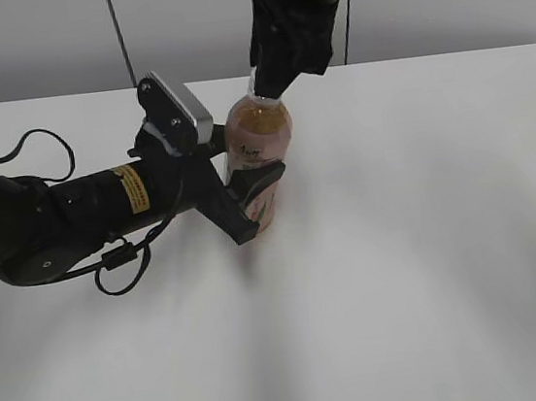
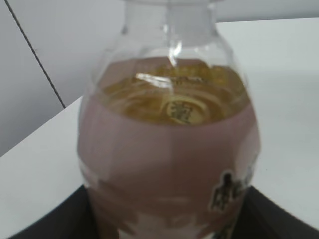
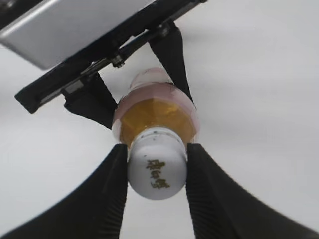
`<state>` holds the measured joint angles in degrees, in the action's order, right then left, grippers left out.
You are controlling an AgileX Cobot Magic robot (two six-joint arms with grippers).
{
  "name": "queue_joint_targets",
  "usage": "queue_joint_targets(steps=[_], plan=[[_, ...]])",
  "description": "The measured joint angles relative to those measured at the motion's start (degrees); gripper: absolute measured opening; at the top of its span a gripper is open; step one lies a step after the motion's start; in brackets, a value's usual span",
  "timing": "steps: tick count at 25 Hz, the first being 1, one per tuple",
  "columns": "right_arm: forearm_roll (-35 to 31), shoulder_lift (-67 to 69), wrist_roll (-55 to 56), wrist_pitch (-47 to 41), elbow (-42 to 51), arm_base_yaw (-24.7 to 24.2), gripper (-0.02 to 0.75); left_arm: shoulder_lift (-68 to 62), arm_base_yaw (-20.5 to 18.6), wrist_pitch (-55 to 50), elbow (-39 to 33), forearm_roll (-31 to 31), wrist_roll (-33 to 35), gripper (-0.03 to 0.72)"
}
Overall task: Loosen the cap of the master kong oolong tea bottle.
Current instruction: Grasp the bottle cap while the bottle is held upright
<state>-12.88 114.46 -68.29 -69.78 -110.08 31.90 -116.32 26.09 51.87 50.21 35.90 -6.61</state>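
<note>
The master kong oolong tea bottle [image 1: 260, 148] stands upright on the white table, clear plastic with amber-pink tea and a pink label. My left gripper [image 1: 248, 193] is shut on the bottle's body from the left; in the left wrist view the bottle [image 2: 169, 149] fills the frame between the dark fingers. My right gripper [image 1: 269, 88] comes down from above and is shut on the cap, which it hides in the exterior view. In the right wrist view the white cap [image 3: 157, 169] with a small dark logo sits between the two black fingers [image 3: 157, 164], both touching its sides.
The white table [image 1: 429, 239] spreads around the bottle. A black cable [image 1: 124, 262] loops on the table beside the left arm. A grey wall with a dark vertical cable stands behind the table's far edge.
</note>
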Motion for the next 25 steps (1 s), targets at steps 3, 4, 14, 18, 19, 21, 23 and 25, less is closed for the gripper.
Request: queue_joint_targets(steps=[3,4,14,18,19,21,23,25], plan=[[0.0,0.0,-4.9,0.0,0.0,0.0,0.277,0.0,0.0,0.0,0.0,0.0,0.0,0.398],[0.0,0.0,-6.1,0.0,0.0,0.0,0.276,0.0,0.0,0.0,0.0,0.0,0.0,0.398],[0.3,-0.6,-8.5,0.0,0.0,0.1,0.275,0.0,0.0,0.4,0.0,0.0,0.2,0.398],[0.3,-0.8,-8.6,-0.2,0.0,0.1,0.274,0.0,0.0,0.9,0.0,0.0,0.2,0.398],[0.3,-0.8,-8.6,-0.2,0.0,0.1,0.274,0.0,0.0,0.9,0.0,0.0,0.2,0.398],[0.3,-0.8,-8.6,-0.3,0.0,0.1,0.274,0.0,0.0,1.0,0.0,0.0,0.2,0.398],[0.3,-0.8,-8.3,-0.3,0.0,0.2,0.282,0.0,0.0,1.0,0.0,0.0,0.2,0.398],[0.0,-0.8,-7.1,-0.3,0.0,0.2,0.296,0.0,0.0,1.0,0.0,0.0,0.1,0.398]])
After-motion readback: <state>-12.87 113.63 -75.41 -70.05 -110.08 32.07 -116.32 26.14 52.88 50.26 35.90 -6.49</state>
